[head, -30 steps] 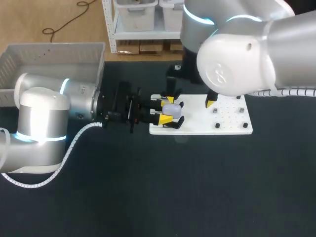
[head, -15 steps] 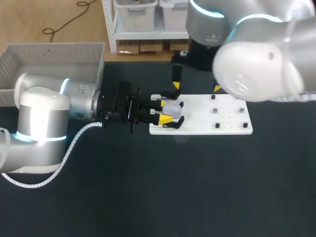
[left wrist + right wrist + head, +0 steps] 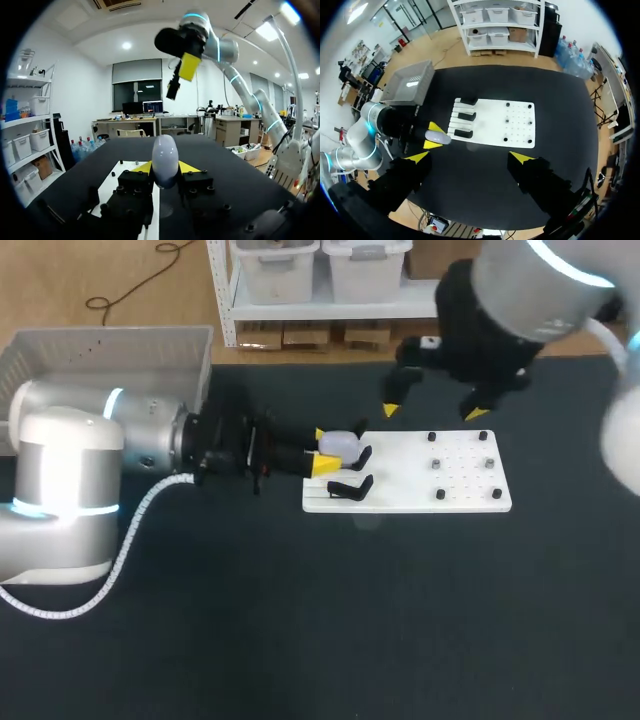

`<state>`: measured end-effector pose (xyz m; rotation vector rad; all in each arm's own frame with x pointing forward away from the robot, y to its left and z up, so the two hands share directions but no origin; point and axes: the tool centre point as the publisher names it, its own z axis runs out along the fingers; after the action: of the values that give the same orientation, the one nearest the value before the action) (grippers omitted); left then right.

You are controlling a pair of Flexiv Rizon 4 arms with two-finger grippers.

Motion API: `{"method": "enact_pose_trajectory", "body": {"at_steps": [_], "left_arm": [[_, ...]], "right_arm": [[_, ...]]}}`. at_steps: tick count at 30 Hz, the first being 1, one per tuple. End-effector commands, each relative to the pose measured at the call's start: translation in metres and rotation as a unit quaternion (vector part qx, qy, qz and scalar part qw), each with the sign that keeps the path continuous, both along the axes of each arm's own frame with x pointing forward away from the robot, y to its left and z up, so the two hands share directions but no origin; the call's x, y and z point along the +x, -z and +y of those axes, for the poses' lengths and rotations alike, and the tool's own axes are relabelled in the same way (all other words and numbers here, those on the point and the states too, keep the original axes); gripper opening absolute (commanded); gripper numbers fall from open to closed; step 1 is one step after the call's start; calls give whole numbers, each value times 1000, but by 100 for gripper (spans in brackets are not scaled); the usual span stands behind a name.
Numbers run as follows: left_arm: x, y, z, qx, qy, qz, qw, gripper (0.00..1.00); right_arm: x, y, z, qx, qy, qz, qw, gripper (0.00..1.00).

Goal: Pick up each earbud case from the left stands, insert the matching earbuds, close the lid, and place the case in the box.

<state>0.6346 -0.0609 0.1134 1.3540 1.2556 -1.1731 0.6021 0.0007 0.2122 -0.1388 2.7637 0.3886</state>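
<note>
**Case in the left claw, the small pieces ahead of it**

Behind the left claw (image 3: 322,450), beside its arm, stands the grey box (image 3: 120,365); this arm is clearly the nearer one to it. The claw's two yellow tips are clamped on the pale earbud case (image 3: 343,445) from two sides. In the left wrist view the case (image 3: 165,160) stands with its long axis upright, crossing the line between the tips. Its lid looks closed, though I cannot tell this surely.

Just beside the claw, on the near edge of the white board (image 3: 460,495), is a black stand (image 3: 350,487) with nothing on it. The case seems to hang clear of the stands.

Further ahead of the left claw, on the far half of the board, sit small dark pieces (image 3: 437,464), too small to say whether they are earbuds.

The right claw (image 3: 434,412) hangs high over the board's far edge, its fingers wide apart and holding nothing. It is the nearer claw to those pieces, so I judge they are its job. Nothing stands between it and them.
</note>
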Motion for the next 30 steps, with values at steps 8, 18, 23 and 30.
{"method": "enact_pose_trajectory", "body": {"at_steps": [8,18,23,30], "left_arm": [[5,-69,54,-20,-115,-8,993,0],[82,-98,153,37,-302,-79,949,0],[131,-81,207,106,-385,-98,912,0],[194,-48,261,139,-445,-75,881,0]], "right_arm": [[-14,0,-14,45,11,-86,995,100],[-14,0,-14,45,11,-86,995,100],[-14,0,-14,45,11,-86,995,100],[-14,0,-14,45,11,-86,995,100]]}}
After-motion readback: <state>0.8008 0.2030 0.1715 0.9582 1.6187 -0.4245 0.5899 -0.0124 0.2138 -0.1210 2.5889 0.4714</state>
